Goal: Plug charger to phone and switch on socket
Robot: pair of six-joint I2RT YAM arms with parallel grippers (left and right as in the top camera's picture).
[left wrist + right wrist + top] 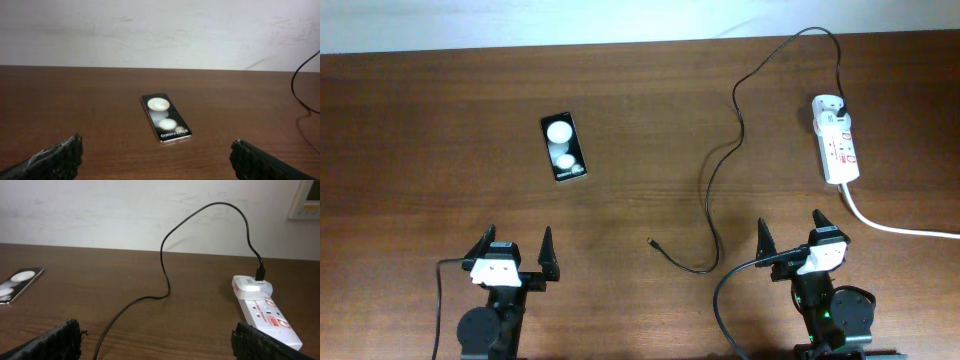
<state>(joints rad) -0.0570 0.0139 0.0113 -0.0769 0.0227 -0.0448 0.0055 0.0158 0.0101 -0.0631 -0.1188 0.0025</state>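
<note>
The black phone (564, 147) lies flat on the table at centre-left, its glossy face showing two white blobs; it also shows in the left wrist view (165, 118) and at the left edge of the right wrist view (18, 284). The white socket strip (836, 138) lies at the far right, also in the right wrist view (265, 311). The charger's black plug (842, 104) sits in the strip's far end. Its thin black cable (725, 160) loops down to a loose connector tip (651, 241). My left gripper (515, 249) and right gripper (792, 233) are open and empty near the front edge.
The strip's thick white cord (895, 226) runs off to the right edge. A pale wall borders the table's far edge (520, 48). The wooden table top (440, 160) spreads around the phone.
</note>
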